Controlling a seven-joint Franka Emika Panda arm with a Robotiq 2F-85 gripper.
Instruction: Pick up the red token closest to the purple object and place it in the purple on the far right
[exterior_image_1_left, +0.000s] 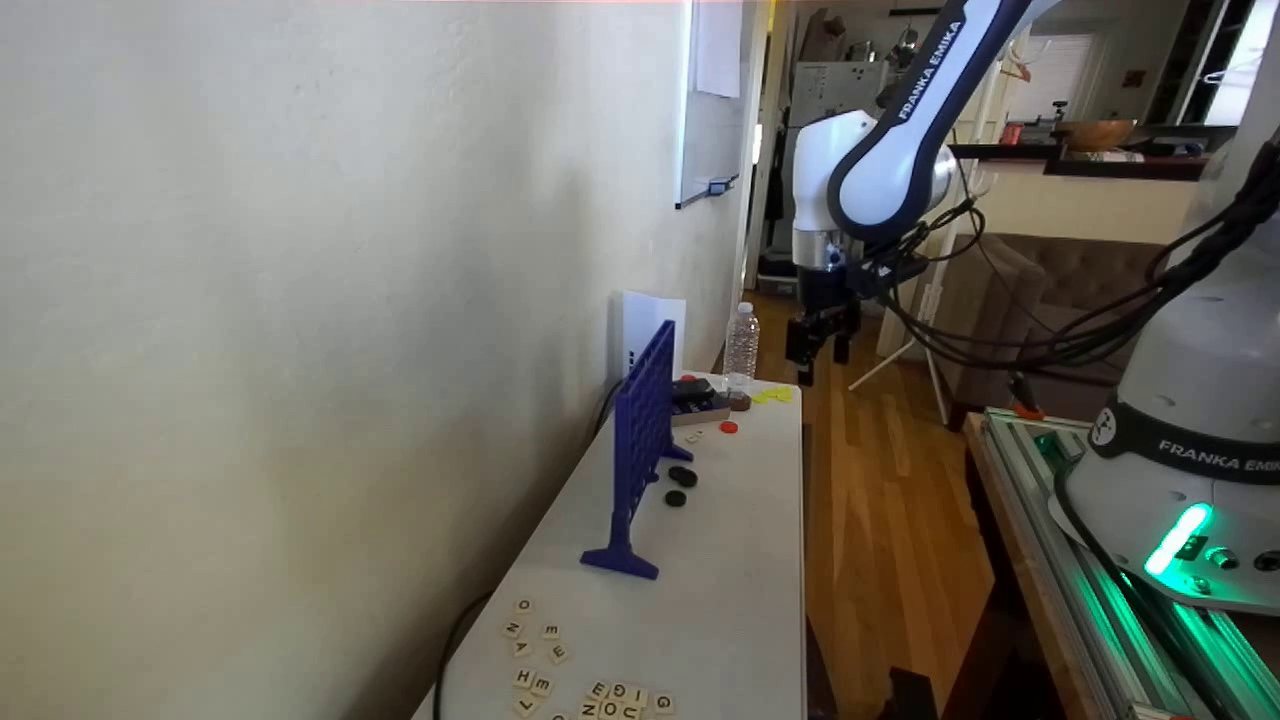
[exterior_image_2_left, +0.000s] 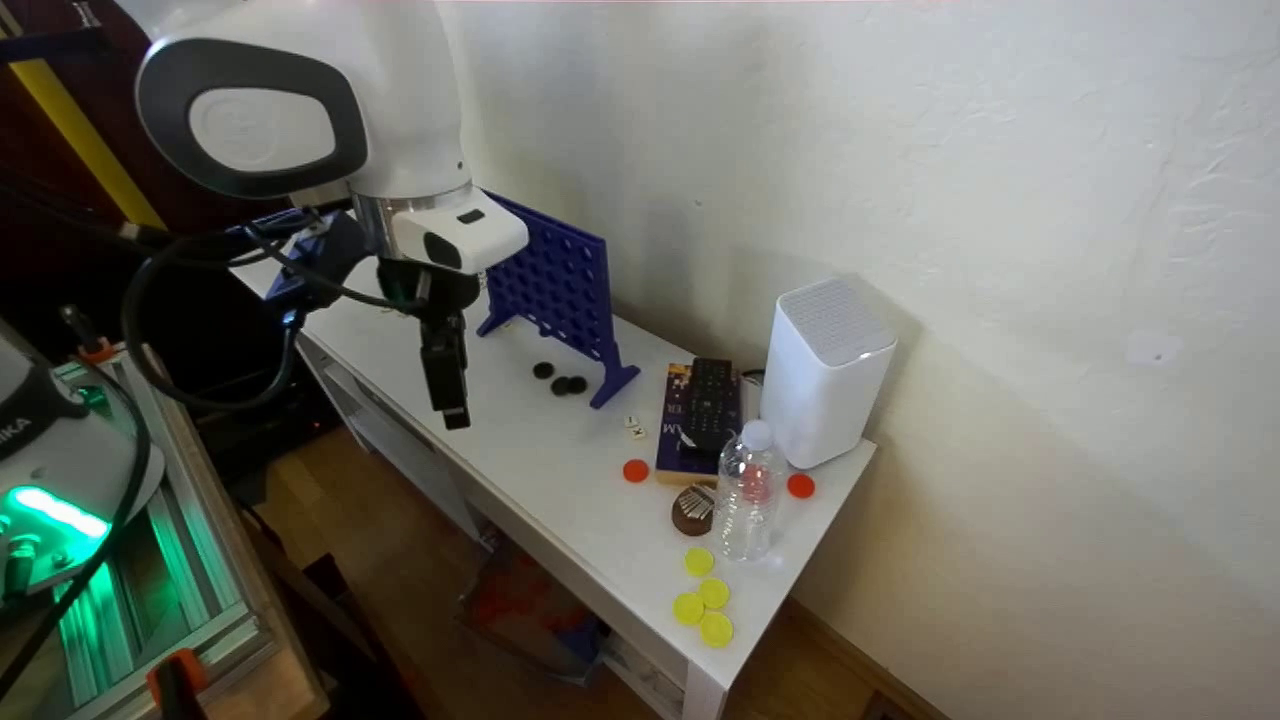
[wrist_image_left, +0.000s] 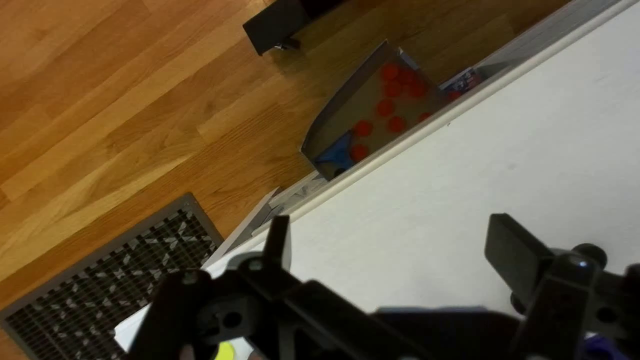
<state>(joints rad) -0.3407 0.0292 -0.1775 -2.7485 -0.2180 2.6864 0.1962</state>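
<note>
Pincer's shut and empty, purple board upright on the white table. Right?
One slip: the pincer is open, not shut. The wrist view shows its fingers well apart. It is empty, and the purple board does stand upright on the white table.

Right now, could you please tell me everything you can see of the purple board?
The purple board looks like plastic: a thin panel with rows of round holes and a flared foot at each end. It stands upright on the table, three black tokens beside it. Only the table visibly touches it; the jaws hang clear.
</note>
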